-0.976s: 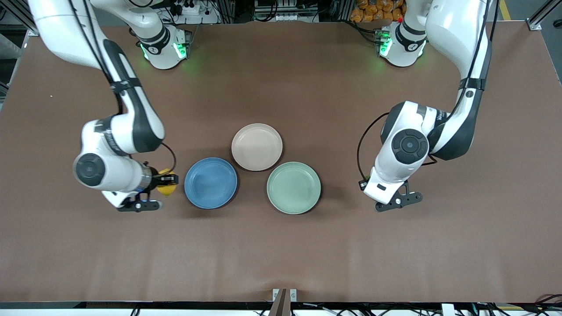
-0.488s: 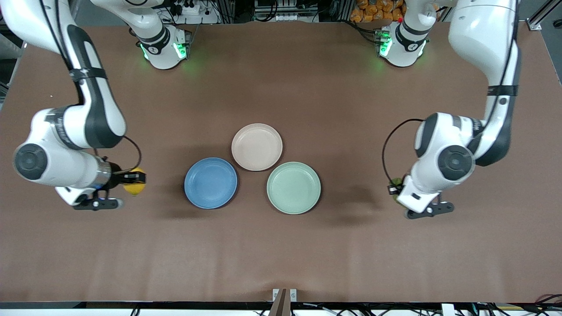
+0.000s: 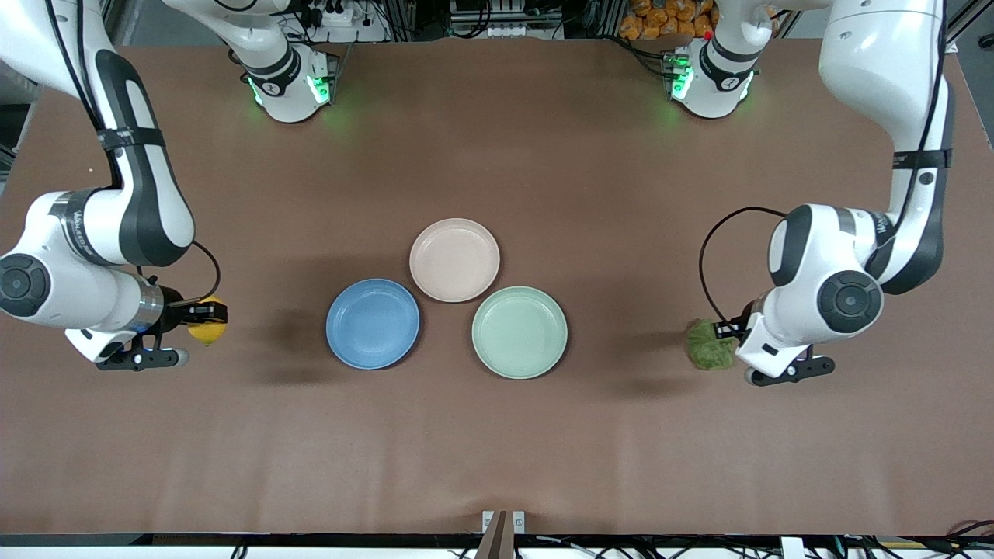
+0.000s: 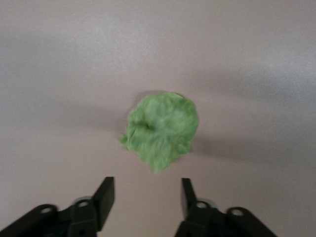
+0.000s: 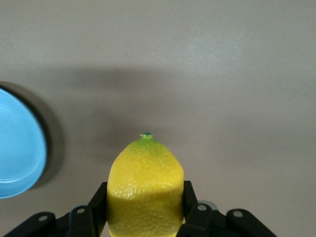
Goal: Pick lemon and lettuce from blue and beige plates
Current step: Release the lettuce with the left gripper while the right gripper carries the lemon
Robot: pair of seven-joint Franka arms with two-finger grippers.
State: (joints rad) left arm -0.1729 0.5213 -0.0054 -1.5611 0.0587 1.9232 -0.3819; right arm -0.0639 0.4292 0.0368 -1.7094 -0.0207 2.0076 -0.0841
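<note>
A brown table (image 3: pixel 497 435) carries three round plates grouped near its middle: the beige plate (image 3: pixel 454 259) farthest from the front camera, the blue plate (image 3: pixel 373 324) nearer and toward the right arm's end, and a mint-green plate (image 3: pixel 519 332) nearer and toward the left arm's end. The lettuce (image 3: pixel 708 345) lies crumpled on the bare tabletop, well apart from the plates toward the left arm's end.

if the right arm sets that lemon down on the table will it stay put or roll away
The lemon looks rounded and oval, so it would probably roll a little on the flat table. Its dimpled rind likely gives the right gripper decent hold. It seems firm, not squashed.
</note>
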